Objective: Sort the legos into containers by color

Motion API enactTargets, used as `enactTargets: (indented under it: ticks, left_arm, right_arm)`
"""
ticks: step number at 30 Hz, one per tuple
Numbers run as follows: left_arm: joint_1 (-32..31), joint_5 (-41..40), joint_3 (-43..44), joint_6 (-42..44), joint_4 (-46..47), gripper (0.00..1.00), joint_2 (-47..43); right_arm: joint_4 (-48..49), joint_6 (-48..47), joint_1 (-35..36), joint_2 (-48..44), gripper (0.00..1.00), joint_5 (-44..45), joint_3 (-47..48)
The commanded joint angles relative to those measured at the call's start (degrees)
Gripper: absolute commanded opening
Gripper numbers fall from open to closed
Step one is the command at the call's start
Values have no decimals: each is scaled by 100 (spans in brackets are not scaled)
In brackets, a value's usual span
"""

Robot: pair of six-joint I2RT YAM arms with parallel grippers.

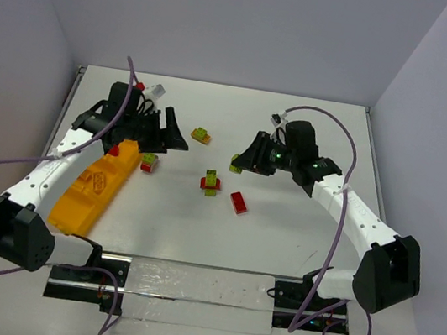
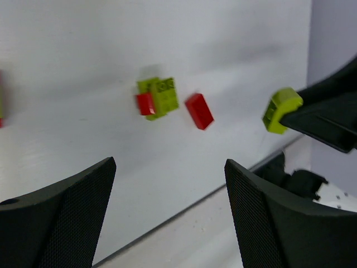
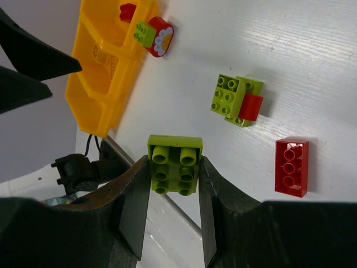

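Right hand (image 3: 173, 163) pinching a lime brick (image 3: 174, 149), left hand (image 2: 170, 167) spread, tray (image 1: 81, 206) partly hidden under the left arm (image 1: 54, 163)

No legible txt or labels.

Your right gripper (image 3: 173, 173) is clamped on a lime green studded plastic brick (image 3: 174, 149), studs facing you. Ahead of the tips and to their right you have a lime green and red clump of bricks (image 3: 237, 100) and, nearer, a flat red plastic brick (image 3: 291, 167). Ahead to the left sits the orange-yellow plastic tray (image 3: 106, 61), with a red flower-printed piece (image 3: 160, 37) just beside its rim.
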Motion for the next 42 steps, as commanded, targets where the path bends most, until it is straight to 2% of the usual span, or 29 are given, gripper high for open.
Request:
enactTargets:
  ticks: [1,8,15,25,30,34,38,42]
  left_arm:
    - [-292,1012,271,-121,675,86,167]
    - [-745,1419,254,74,719,84,310]
    - [-1395,1015,311,21,842,84,548]
    - [-1651,2,-516,-921,2481,80,62]
    - [-1797,-252,-444,-850,2473,84,172]
    - [-1878,-429,-423,-920,2539,84,201]
    - [-1997,-599,-449,-960,2633,83,195]
    - [-2038,-849,-522,-1024,2737,77,161]
  right_arm:
    - [160,-157,108,-84,0,-217,319]
    - [118,151,217,127,0,-271,484]
    - [21,876,269,327,0,-202,780]
    - [117,2055,273,353,0,-136,707]
    - [307,2352,270,445,0,-323,612]
    - [580,2544,284,522,1,-553,537]
    - [672,2630,295,564,1,-667,487]
    - [850,2704,293,558,1,-840,425]
